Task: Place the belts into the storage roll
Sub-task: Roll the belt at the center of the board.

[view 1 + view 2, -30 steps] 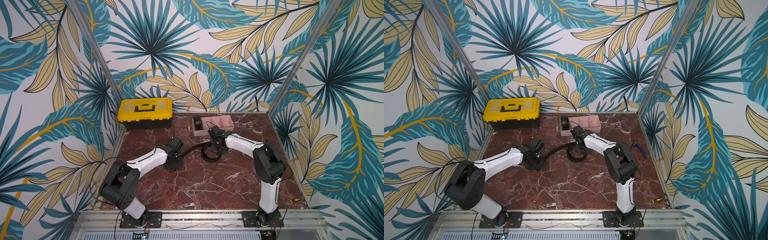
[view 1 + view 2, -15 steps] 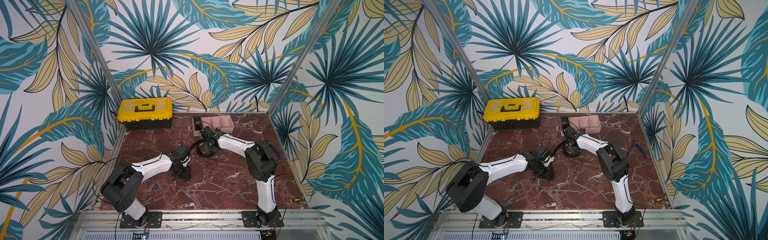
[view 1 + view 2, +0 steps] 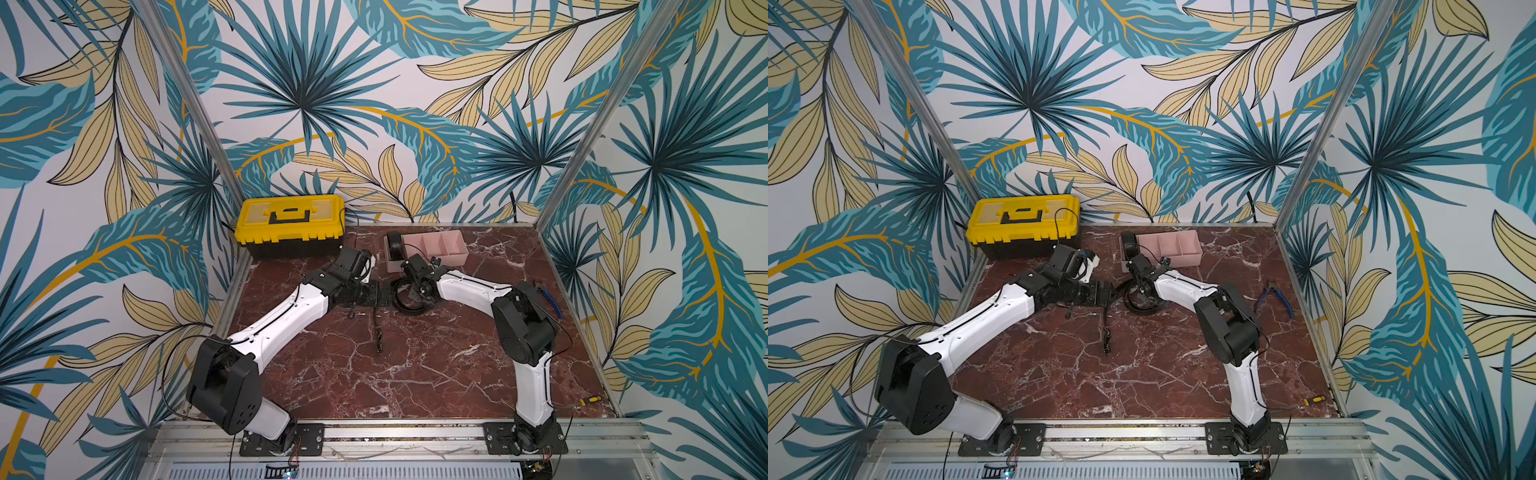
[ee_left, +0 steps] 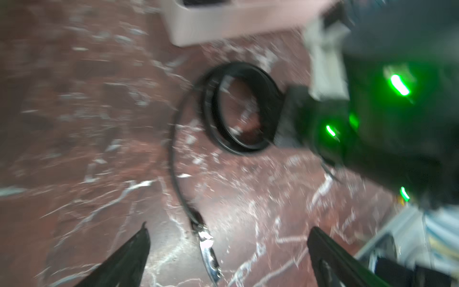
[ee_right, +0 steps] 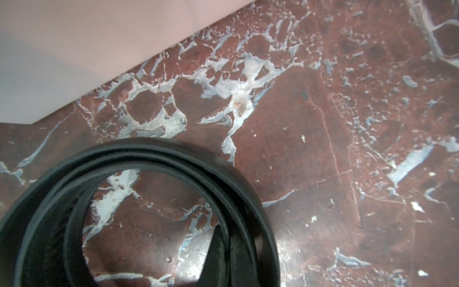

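Note:
One black belt stands as a loose coil (image 3: 409, 306) on the marble, in front of the pink storage roll (image 3: 440, 249). Its tail runs toward the front and ends in a shiny buckle (image 3: 378, 347). My right gripper (image 3: 419, 287) is shut on the coil's wall (image 5: 154, 159), one finger (image 5: 216, 256) inside the ring. My left gripper (image 3: 384, 296) hovers open just left of the coil; in the left wrist view its fingers (image 4: 134, 256) straddle the buckle (image 4: 207, 244) without touching it. A second belt sits as a tight coil (image 3: 1128, 246) in the roll's (image 3: 1177, 245) left end compartment.
A yellow-and-black toolbox (image 3: 291, 226) stands at the back left, close behind the left wrist. Blue-handled pliers (image 3: 1273, 297) lie by the right wall and a small screwdriver (image 3: 588, 400) near the front right corner.
My left gripper has opened and let go of the belt's tail, which now lies on the marble. The left arm swung forward and then back beside the coil. The right gripper kept its hold.

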You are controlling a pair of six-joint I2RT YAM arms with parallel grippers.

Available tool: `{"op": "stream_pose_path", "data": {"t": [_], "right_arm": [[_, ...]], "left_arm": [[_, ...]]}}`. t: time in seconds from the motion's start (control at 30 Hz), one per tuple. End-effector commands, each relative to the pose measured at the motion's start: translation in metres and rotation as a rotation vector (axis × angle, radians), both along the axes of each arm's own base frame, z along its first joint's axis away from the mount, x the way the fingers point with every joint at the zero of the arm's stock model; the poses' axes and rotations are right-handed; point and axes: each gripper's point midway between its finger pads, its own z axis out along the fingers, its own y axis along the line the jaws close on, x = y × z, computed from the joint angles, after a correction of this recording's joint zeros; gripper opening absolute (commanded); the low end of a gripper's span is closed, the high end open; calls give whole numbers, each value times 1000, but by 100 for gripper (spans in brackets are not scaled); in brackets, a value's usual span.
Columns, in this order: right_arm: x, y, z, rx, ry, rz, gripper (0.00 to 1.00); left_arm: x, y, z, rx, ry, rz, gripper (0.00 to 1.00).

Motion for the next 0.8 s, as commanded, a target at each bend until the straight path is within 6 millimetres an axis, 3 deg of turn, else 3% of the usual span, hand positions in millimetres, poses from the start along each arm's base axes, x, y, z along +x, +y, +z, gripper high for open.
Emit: {"op": "stream_pose_path", "data": {"t": [0.0, 0.03, 0.1, 0.13, 0.23, 0.4, 0.5, 0.57, 0.67, 0.77], "right_arm": [[-37, -8, -29, -38, 149, 30, 0], [-36, -8, -29, -35, 149, 30, 0], [-38, -7, -29, -29, 156, 28, 0], [-39, -7, -30, -27, 158, 25, 0], [-39, -7, -28, -23, 154, 27, 0], [-39, -6, -29, -15, 154, 30, 0], [-41, -6, -31, -12, 157, 26, 0], [-41, -6, -30, -12, 158, 24, 0], [-40, -5, -29, -9, 154, 27, 0], [-39, -4, -28, -5, 150, 27, 0]], "left_arm": [[24, 43, -57, -72, 269, 236, 100], [33, 46, -61, -43, 284, 245, 100], [50, 46, -54, 124, 152, 223, 100], [58, 32, -48, 164, 85, 162, 99], [73, -3, -48, 119, 69, 59, 100], [94, -30, -57, 23, 77, 41, 99], [97, -45, -63, 8, 87, 10, 100], [94, -50, -78, 9, 120, 1, 98], [84, -59, -103, 9, 184, -26, 92], [74, -74, -108, 17, 180, -78, 91]]}}
